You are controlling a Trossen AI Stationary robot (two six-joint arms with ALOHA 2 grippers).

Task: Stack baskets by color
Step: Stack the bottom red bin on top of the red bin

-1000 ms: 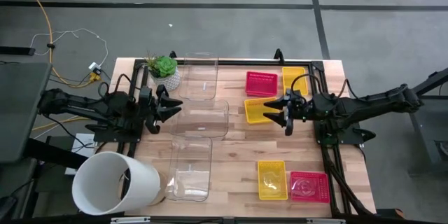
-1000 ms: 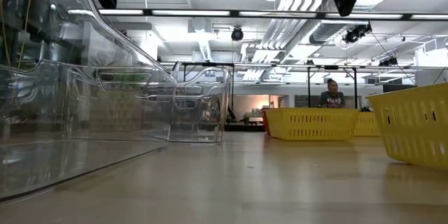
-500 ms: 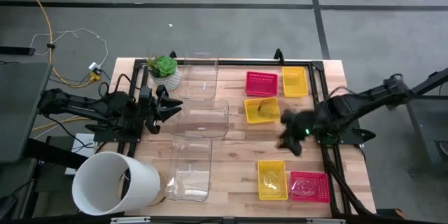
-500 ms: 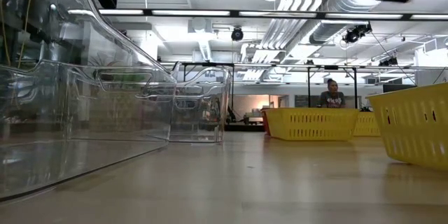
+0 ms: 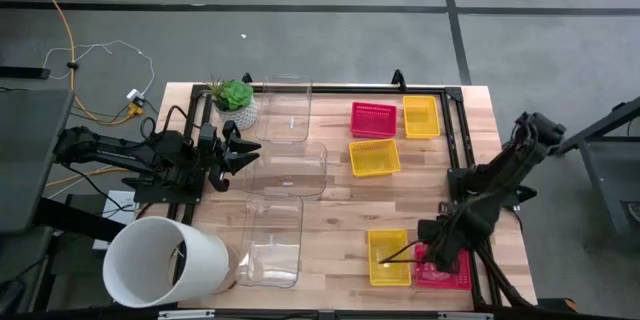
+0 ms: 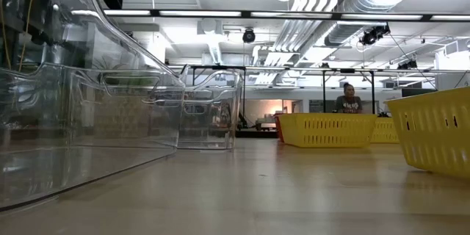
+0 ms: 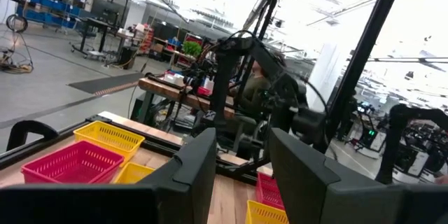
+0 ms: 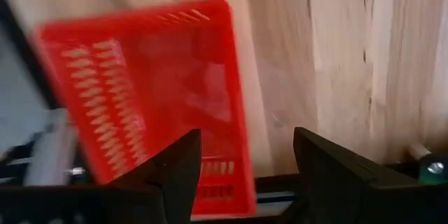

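- High view had the right gripper (image 5: 432,252) hovering over the red basket (image 5: 443,266) at the near right corner, fingers spread wide and holding nothing, probably lining up a grab.
- Yellow basket (image 5: 389,256) sat just beside it.
- Left gripper (image 5: 243,147) waited half open and empty by the clear bins (image 5: 290,170).

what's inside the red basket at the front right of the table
Nothing shows inside the red basket; the right wrist view looks into it and finds only bare mesh floor. From above, the right end effector hangs over it, covering part.
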